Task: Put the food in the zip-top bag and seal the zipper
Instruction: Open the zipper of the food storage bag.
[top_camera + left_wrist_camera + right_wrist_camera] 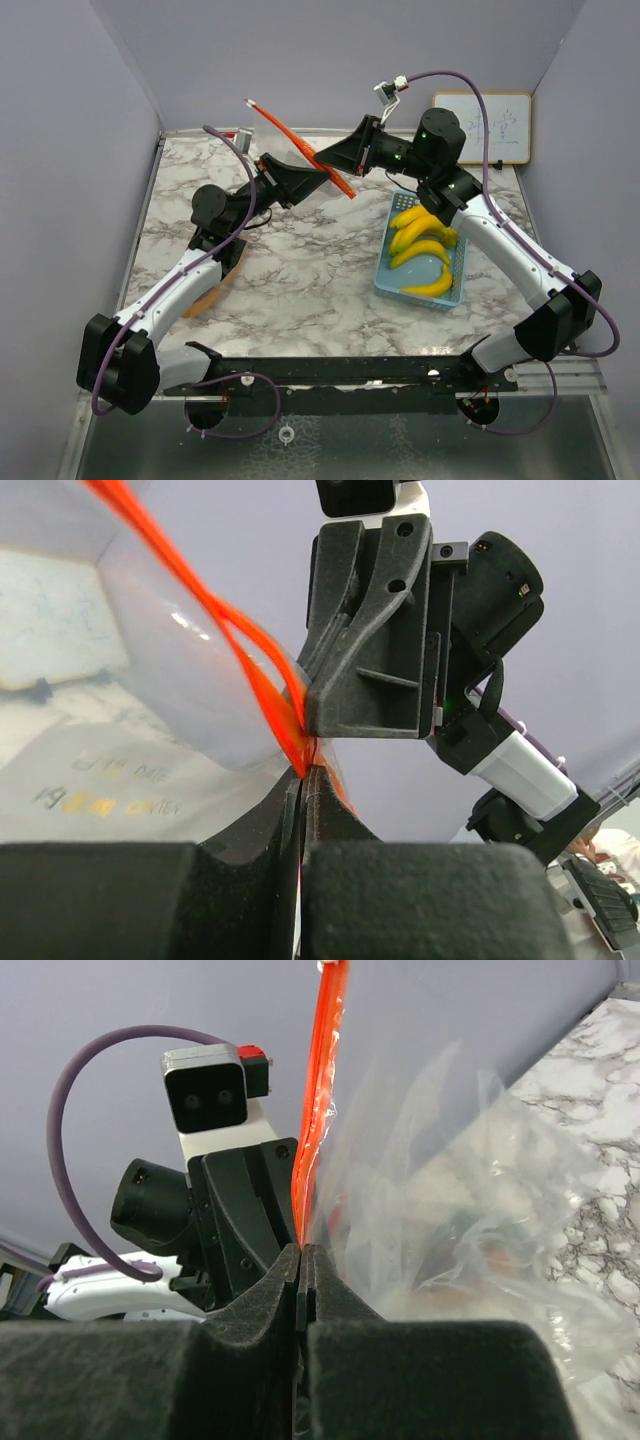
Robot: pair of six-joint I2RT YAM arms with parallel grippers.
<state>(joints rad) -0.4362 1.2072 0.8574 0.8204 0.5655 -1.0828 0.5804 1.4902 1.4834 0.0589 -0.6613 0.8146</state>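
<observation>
While we hold the bag (pixel 470 1210) aloft left of the basket (pixel 379 288), left gripper (pixel 303 772) clenched on its zipper (pixel 285 135), right gripper (pixel 301 1250) clenched just beside, bananas (pixel 420 240) in the basket, well apart from both grippers.

The left gripper (pixel 303 776) pinches the orange zipper (pixel 245 645) of the zip-top bag (pixel 150 690).
Its dark jaws meet on the zipper's lower end, and the right gripper (pixel 318 715) presses the same strip just above them. Left of the zipper the clear film spreads, with blurred lettering (pixel 100 800) showing through it.
</observation>
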